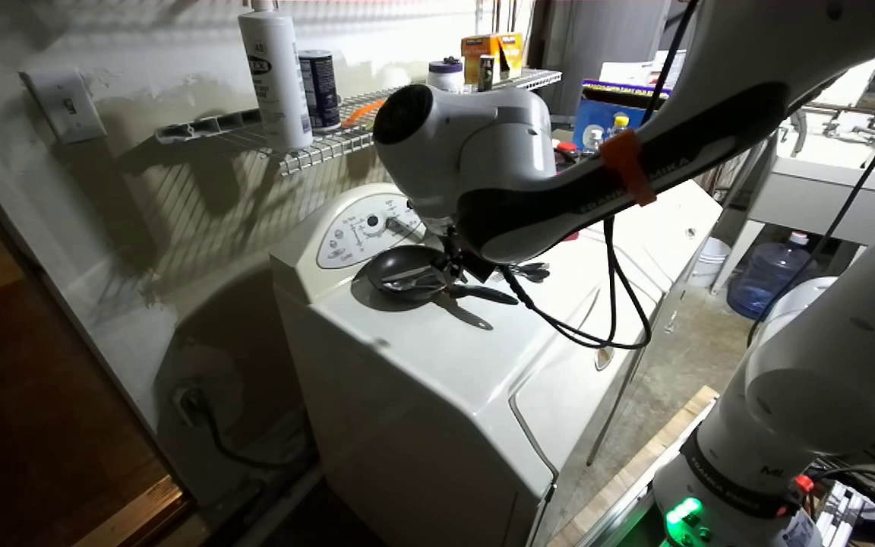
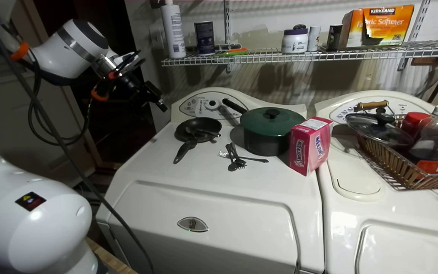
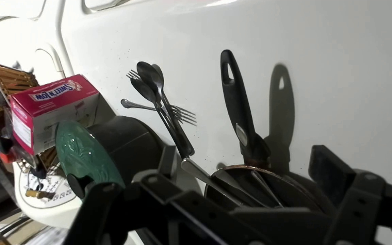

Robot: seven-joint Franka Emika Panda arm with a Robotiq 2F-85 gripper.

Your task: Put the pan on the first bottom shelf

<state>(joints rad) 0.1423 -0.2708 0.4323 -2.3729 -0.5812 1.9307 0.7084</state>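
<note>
The pan is a small black frying pan that sits upright on a white dryer top, in both exterior views. Several slim metal utensils lie in it. Its black handle points toward the dryer's front. In the wrist view the pan's rim and handle lie between and beyond the spread fingers. My gripper is open and empty. In an exterior view the gripper hangs in the air, higher than the pan and apart from it. The white wire shelf runs along the wall above the dryer.
A green lidded pot and a pink box stand beside the pan. Loose dark utensils lie between pan and pot. The shelf bears a white bottle, a dark can, a jar and an orange box.
</note>
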